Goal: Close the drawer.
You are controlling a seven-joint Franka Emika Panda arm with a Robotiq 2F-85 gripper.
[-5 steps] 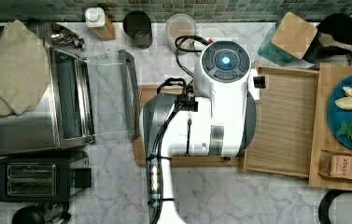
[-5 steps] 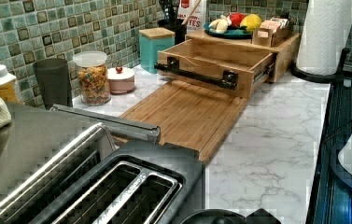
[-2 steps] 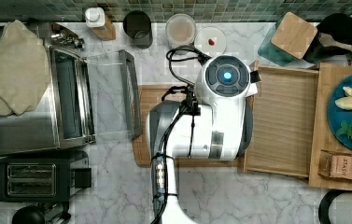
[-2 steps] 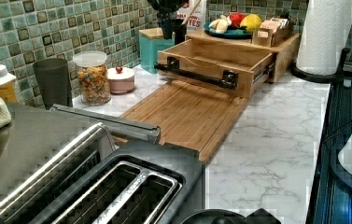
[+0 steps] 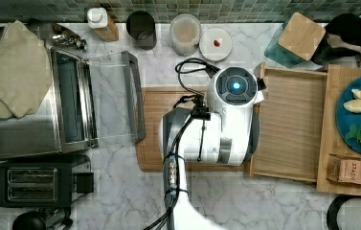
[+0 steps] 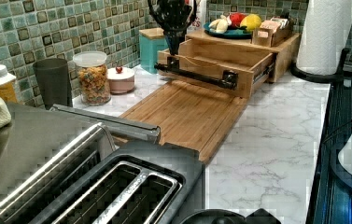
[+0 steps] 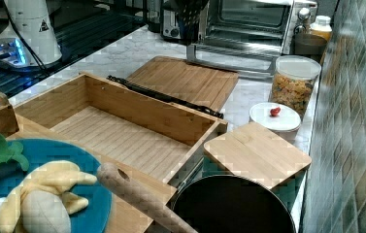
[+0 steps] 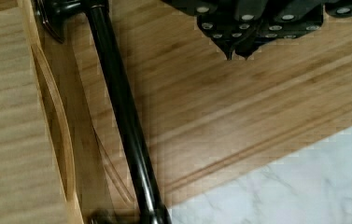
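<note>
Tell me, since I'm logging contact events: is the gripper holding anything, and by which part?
Nothing is held. The gripper hangs shut over the cutting board, beside the drawer's black handle, apart from it.

Overhead, two opposite counter-ends and wrist share the drawer [image 5: 290, 127].

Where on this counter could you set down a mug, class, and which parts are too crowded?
Free: the marble counter between the cutting board and the dark strip at the left view's right edge, and the open drawer, whose floor is bare. Crowded: the tiled wall side, where the pasta jar, white lidded dish and teal canister stand in a row.
</note>
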